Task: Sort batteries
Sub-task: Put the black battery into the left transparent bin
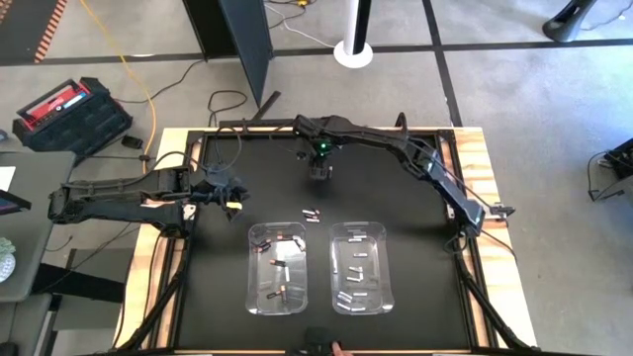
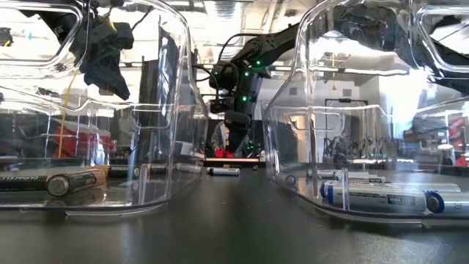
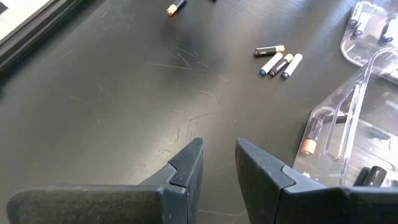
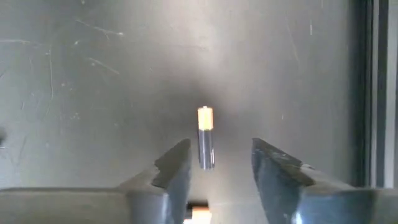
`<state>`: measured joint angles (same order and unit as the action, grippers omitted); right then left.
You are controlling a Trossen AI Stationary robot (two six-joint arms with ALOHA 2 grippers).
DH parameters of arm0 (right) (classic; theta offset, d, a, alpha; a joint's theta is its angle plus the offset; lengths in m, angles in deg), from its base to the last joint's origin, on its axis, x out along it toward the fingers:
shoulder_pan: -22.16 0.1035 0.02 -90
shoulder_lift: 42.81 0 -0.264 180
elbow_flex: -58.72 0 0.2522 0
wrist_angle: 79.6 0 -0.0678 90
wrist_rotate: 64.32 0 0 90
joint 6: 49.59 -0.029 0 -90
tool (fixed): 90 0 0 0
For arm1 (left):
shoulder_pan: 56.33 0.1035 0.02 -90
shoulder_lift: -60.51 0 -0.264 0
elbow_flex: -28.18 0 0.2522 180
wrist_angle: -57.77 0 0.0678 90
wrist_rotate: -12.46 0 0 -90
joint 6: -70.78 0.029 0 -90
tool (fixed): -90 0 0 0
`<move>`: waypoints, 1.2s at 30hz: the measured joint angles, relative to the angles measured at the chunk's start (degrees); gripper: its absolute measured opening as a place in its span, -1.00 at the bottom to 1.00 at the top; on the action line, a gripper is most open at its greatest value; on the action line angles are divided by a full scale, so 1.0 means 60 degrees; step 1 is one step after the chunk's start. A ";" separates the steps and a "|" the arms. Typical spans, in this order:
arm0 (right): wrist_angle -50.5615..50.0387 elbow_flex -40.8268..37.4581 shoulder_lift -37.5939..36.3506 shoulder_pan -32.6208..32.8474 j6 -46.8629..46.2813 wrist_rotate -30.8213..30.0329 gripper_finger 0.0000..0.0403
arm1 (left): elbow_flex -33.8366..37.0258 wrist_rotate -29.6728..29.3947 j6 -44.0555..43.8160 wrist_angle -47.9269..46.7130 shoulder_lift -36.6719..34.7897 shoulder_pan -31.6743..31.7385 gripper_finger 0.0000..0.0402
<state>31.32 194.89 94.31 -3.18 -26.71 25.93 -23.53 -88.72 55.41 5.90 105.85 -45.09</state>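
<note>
Above a dark copper-tipped battery point(image 4: 206, 138) on the mat, the right hand point(image 4: 221, 167) gapes apart, holding nothing.

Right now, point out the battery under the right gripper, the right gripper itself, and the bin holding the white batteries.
Dark battery point(image 4: 206, 144), right wrist view, mid-body below its copper end.
Right gripper point(image 4: 221, 163), right wrist view, midway between its open fingertips.
Clear bin point(image 1: 385, 265), high view, its right rim.

Batteries point(image 1: 312, 214) loose on the mat, others lying in both bins
</note>
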 joint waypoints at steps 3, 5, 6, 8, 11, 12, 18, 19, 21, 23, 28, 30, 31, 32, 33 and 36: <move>0.0177 -0.0199 0.0001 0.0102 0.0491 0.0000 0.10 | 0.0000 0.0000 0.0025 0.0000 -0.0001 -0.0004 -0.55; 0.0233 -0.0335 0.0004 0.0124 0.0520 0.0016 0.13 | -0.0002 0.0000 0.0025 0.0000 0.0002 -0.0003 -0.55; 0.0305 -0.0415 0.0003 0.0123 0.0521 0.0018 0.13 | 0.0001 0.0000 0.0025 0.0000 0.0000 0.0000 -0.55; 0.0532 -0.0589 0.0000 0.0069 0.0514 0.0015 0.13 | 0.0001 0.0000 0.0025 0.0000 -0.0001 -0.0003 -0.55; 0.0934 -0.0767 0.0005 -0.0112 0.0399 0.0011 0.11 | 0.0000 0.0000 0.0025 0.0001 -0.0001 -0.0004 -0.55; 0.1025 -0.0849 -0.0001 -0.0180 0.0353 0.0011 0.11 | 0.0001 0.0000 0.0025 0.0003 0.0002 -0.0003 -0.55; 0.1162 -0.1515 -0.0033 -0.0483 0.0191 0.0495 0.07 | 0.0001 0.0000 0.0025 0.0005 0.0003 0.0000 -0.55; 0.1161 -0.1512 -0.0033 -0.0481 0.0198 0.0511 0.06 | 0.0001 0.0000 0.0025 0.0005 0.0003 -0.0002 -0.55; 0.1120 -0.1468 -0.0029 -0.0462 0.0297 0.0500 0.03 | 0.0001 0.0000 0.0025 0.0007 0.0003 -0.0004 -0.55; 0.1113 -0.1464 -0.0029 -0.0439 0.0343 0.0496 0.00 | 0.0000 0.0000 0.0025 0.0004 0.0003 -0.0004 -0.55; 0.1113 -0.1464 -0.0025 -0.0359 0.0622 0.0479 -0.07 | 0.0000 0.0000 0.0010 0.0007 0.0003 -0.0004 -0.55; 0.1125 -0.1464 -0.0025 -0.0351 0.0770 0.0474 -0.11 | 0.0001 -0.0011 0.0007 0.0007 0.0003 -0.0004 -0.55; 0.1146 -0.1464 -0.0025 -0.0350 0.0780 0.0477 -0.13 | -0.0003 -0.0026 0.0007 0.0007 0.0003 0.0000 -0.55; 0.1169 -0.1464 -0.0022 -0.0350 0.0780 0.0478 -0.14 | -0.0003 -0.0043 0.0007 0.0007 0.0003 -0.0004 -0.55; 0.1185 -0.1464 -0.0022 -0.0350 0.0804 0.0481 -0.17 | 0.0000 -0.0050 0.0003 0.0007 0.0003 -0.0003 -0.55; 0.1188 -0.1467 -0.0018 -0.0343 0.0967 0.0488 -0.25 | 0.0001 -0.0162 -0.0017 0.0008 0.0003 -0.0003 -0.55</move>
<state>38.45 186.09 94.20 -5.24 -20.91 28.86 -23.53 -89.69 55.30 5.95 105.87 -45.11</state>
